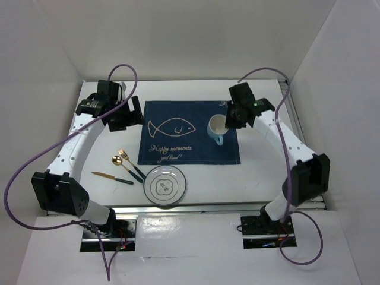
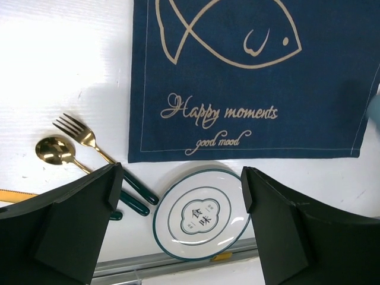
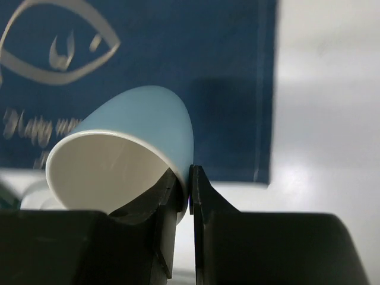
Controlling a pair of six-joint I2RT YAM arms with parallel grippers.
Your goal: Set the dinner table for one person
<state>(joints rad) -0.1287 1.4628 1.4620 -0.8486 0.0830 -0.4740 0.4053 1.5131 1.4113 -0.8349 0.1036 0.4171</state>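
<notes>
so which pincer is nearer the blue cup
Right. The right pincer is shut on the rim of the blue cup; the left pincer hangs open at the opposite edge of the placemat.

Cream cursive lettering on the navy placemat [image 2: 249, 89] reads "Happy moments", with "good mood" beneath it, under a fish drawing. The white plate [image 2: 228, 205] carries two Chinese characters at its centre, apparently "食味".

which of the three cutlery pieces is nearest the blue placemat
The fork, beside the placemat's left edge; the spoon lies just outside it, and the knife sits farther off.
</notes>
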